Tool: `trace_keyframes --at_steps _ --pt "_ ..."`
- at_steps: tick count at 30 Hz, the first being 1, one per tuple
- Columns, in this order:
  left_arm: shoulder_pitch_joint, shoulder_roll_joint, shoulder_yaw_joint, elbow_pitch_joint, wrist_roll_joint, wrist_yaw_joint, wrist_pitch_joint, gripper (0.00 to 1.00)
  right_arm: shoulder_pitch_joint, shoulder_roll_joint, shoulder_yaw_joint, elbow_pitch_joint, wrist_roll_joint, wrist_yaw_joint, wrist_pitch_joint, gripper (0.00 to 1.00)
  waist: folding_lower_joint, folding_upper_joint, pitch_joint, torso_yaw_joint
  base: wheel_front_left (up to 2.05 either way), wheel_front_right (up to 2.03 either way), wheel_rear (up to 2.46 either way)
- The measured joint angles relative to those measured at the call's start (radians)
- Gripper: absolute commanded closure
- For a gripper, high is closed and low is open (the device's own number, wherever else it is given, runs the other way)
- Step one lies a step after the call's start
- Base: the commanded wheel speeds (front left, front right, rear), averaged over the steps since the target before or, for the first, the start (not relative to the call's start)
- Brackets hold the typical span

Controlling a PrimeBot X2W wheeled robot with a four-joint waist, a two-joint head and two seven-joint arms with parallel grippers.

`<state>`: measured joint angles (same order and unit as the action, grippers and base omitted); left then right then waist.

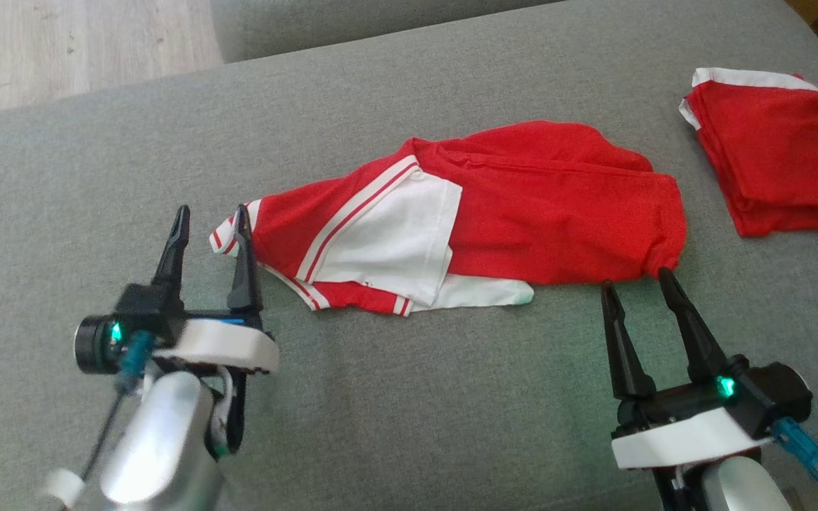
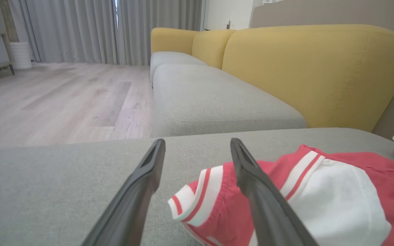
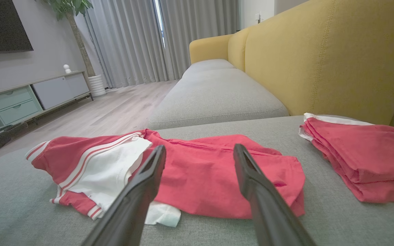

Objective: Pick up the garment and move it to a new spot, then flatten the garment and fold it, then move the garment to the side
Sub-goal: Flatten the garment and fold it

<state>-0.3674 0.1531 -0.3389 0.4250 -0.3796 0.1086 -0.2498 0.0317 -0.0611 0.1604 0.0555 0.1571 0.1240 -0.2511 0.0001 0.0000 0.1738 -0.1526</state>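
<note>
The garment [image 1: 544, 213], a red jersey with white sleeves and striped trim, lies crumpled in the middle of the grey cushion [image 1: 409, 397]. My left gripper [image 1: 211, 218] is open at its left end; the right finger is in front of the striped sleeve edge [image 2: 200, 198], with no cloth pinched between the fingers. My right gripper [image 1: 636, 280] stands open just before the garment's right lower corner [image 3: 286, 191], and its right fingertip nearly touches the cloth. Both jaws are spread wide and hold nothing.
A plain red folded garment [image 1: 778, 163] with white edge trim lies at the cushion's back right. Behind are another grey seat cushion [image 2: 217, 102], yellow sofa backs [image 3: 313, 61] and a wooden floor [image 1: 75, 50] at the left.
</note>
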Motion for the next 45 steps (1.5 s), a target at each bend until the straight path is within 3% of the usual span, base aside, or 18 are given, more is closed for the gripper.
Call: trace_keyframes --at_steps 4,8,12,15,21,27,45 --pt "0.069 -0.019 -0.050 -0.072 0.145 0.014 -0.007 0.00 0.001 0.000 0.002 0.002 0.000 0.000 0.000 0.00 -0.0001 0.0000 -0.005 0.002 0.00 0.00 0.00" --pt "0.105 -0.049 -0.135 -0.059 0.208 -0.009 -0.007 0.00 0.001 0.000 0.007 0.002 0.000 0.000 0.000 0.00 -0.0001 0.0000 0.000 0.002 0.00 0.00 0.00" --pt "0.085 -0.079 -0.244 0.082 0.253 -0.060 -0.006 0.00 0.000 -0.001 0.025 0.002 0.000 0.000 0.000 0.00 -0.0001 0.0000 0.013 -0.009 0.00 0.00 0.00" --pt "0.022 -0.091 -0.285 0.198 0.260 -0.066 0.019 0.00 -0.003 -0.006 0.035 0.003 0.002 0.000 0.000 0.00 -0.0001 0.0000 0.026 -0.021 0.00 0.00 0.00" --pt "-0.140 -0.101 -0.357 0.340 0.306 -0.045 0.027 0.00 -0.019 -0.017 0.035 0.006 0.004 0.000 0.000 0.00 0.0000 0.0000 0.047 -0.053 0.00 0.00 0.00" --pt "-0.171 -0.105 -0.413 0.437 0.328 -0.027 0.018 0.00 -0.021 -0.017 0.041 0.012 0.011 0.000 0.000 0.00 -0.0001 0.0000 0.046 -0.079 0.00 0.00 0.00" --pt "-0.227 -0.102 -0.448 0.508 0.344 0.012 -0.006 0.00 -0.021 -0.016 0.049 0.017 0.011 0.000 0.000 0.00 -0.0001 0.0000 0.038 -0.117 0.00 0.00 0.00"
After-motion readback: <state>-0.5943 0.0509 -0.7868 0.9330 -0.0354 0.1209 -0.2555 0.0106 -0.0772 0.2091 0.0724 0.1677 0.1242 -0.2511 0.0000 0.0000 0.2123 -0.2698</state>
